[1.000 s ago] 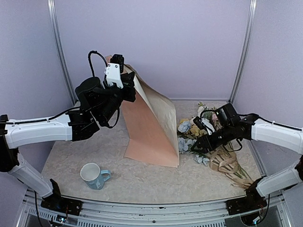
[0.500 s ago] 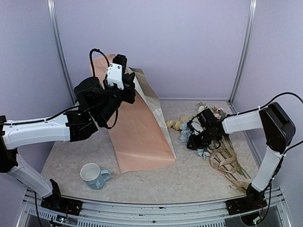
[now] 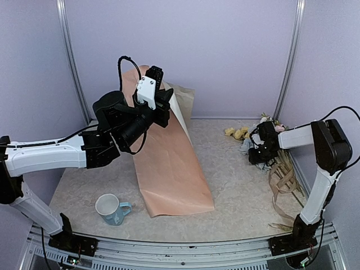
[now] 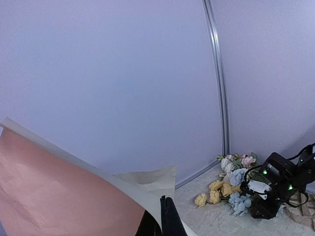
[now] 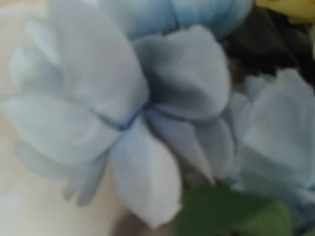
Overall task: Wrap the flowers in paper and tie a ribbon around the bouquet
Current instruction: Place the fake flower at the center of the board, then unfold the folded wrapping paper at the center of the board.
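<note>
One paper sheet [image 3: 169,169], edge pinched in left gripper [image 3: 156,72], slopes lengthwise down toward near edge; right gripper [image 3: 254,156] among flowers [image 3: 239,133], grip unclear.

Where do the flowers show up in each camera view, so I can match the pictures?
Top external: the flowers lie at the far right of the table, near the back corner.
Left wrist: the flowers sit at lower right, at the foot of the wall.
Right wrist: the flowers fill the picture, with pale blue blooms close up and blurred.
Shared landmark: the metal corner post rises just behind them in the top and left wrist views only.
</note>
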Controlling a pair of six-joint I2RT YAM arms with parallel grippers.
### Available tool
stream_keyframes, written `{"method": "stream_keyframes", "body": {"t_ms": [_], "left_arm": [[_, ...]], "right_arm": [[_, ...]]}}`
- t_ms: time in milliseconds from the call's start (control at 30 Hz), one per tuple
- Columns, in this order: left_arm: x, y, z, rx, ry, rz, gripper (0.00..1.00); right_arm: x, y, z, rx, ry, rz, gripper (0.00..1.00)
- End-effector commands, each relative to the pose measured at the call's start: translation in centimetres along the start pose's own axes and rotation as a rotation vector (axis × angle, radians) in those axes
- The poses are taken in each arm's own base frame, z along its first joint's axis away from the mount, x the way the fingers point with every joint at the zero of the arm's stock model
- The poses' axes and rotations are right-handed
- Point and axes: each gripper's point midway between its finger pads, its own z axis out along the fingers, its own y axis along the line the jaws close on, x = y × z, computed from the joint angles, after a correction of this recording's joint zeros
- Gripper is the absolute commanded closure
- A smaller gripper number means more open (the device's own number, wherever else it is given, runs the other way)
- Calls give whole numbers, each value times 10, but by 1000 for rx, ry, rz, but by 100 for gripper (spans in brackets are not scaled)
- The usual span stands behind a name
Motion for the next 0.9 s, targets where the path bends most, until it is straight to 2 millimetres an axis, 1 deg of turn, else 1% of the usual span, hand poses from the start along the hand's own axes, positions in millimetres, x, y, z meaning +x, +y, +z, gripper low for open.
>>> {"method": "stream_keyframes", "body": {"t_ms": [0, 33, 67, 100, 133, 167, 200, 233, 300, 333, 367, 400, 467, 500, 567, 667, 767, 800, 867], "left_arm": [[-15, -43, -1, 193, -30, 17, 100], [-17, -54, -3, 250, -29, 17, 100], [-20, -65, -5, 308, -26, 20, 100], [-23, -77, -10, 371, -26, 21, 100], [-27, -88, -16, 437, -26, 22, 100], [-33, -96, -25, 496, -38, 22, 100], [-37, -104, -33, 551, -49, 19, 100], [-42, -108, -41, 594, -64, 11, 100], [-53, -114, -57, 683, -98, -20, 100], [-60, -116, -64, 731, -118, -43, 100], [-69, -120, -73, 810, -138, -82, 100], [-80, -124, -80, 869, -162, -112, 100], [-93, -136, -92, 986, -189, -170, 100], [-96, -144, -95, 1040, -189, -190, 100], [-94, -167, -97, 1124, -155, -209, 100], [-91, -202, -98, 1210, -106, -190, 100], [-99, -233, -113, 1309, -116, -151, 100], [-103, -240, -121, 1334, -136, -113, 100], [-116, -251, -140, 1366, -175, -50, 100]], "right_arm": [[-23, 10, -19, -94, -54, -71, 54], [-30, 25, -31, -169, -89, -88, 50], [-44, 45, -56, -269, -158, -118, 41], [-48, 63, -71, -369, -205, -142, 35], [-57, 80, -97, -462, -284, -171, 22], [-64, 96, -127, -549, -374, -203, 3], [-72, 107, -162, -621, -482, -231, 0], [-73, 117, -188, -687, -568, -250, 0], [-70, 133, -224, -792, -700, -273, 0], [-69, 140, -235, -839, -727, -283, 0], [-70, 144, -240, -868, -722, -278, 0], [-70, 145, -240, -880, -685, -258, 0], [-83, 139, -244, -841, -674, -221, 0], [-88, 134, -246, -809, -676, -200, 0], [-97, 124, -252, -738, -697, -171, 0], [-104, 111, -256, -648, -707, -163, 0], [-104, 103, -258, -589, -706, -167, 0], [-104, 99, -261, -564, -711, -163, 0], [-107, 84, -264, -479, -729, -132, 0]]}}
